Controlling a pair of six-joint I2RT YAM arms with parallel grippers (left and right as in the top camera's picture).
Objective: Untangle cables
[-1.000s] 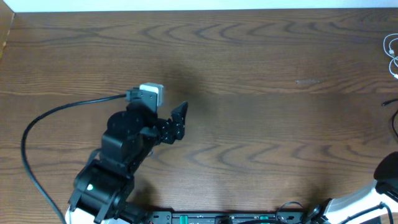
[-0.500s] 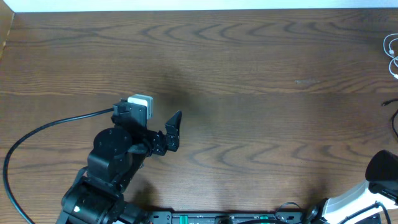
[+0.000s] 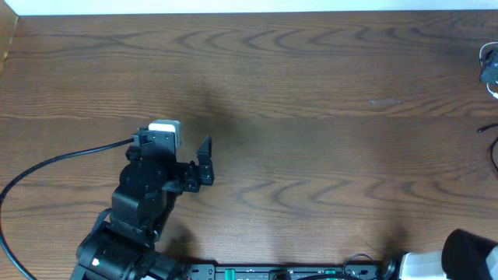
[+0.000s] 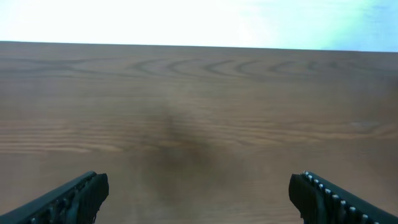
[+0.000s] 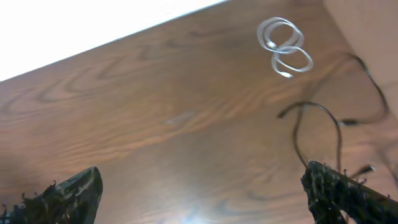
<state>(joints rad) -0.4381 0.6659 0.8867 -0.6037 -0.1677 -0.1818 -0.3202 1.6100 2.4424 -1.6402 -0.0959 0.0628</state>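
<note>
The white cable (image 5: 285, 45) lies in two small loops far off at the table's right end, and the thin black cable (image 5: 317, 118) trails in loose curves just nearer than it. In the overhead view both cables show only at the right edge: white cable (image 3: 489, 68), black cable (image 3: 493, 148). My right gripper (image 5: 202, 186) is open and empty high over the table's right end, by the cables. My left gripper (image 4: 199, 190) is open and empty too, over the left half of the table; one of its fingers (image 3: 204, 153) shows from overhead.
The wooden table (image 3: 311, 93) has its far edge along the top of the view. The left arm's thick black wire (image 3: 54, 159) curves off to the left edge. The right arm's body (image 3: 467, 255) sits at the bottom right corner.
The left arm has drawn back left and toward the near edge, its jaws spreading wider. The right arm has lifted its gripper, part of which now shows at the right edge by the white cable.
</note>
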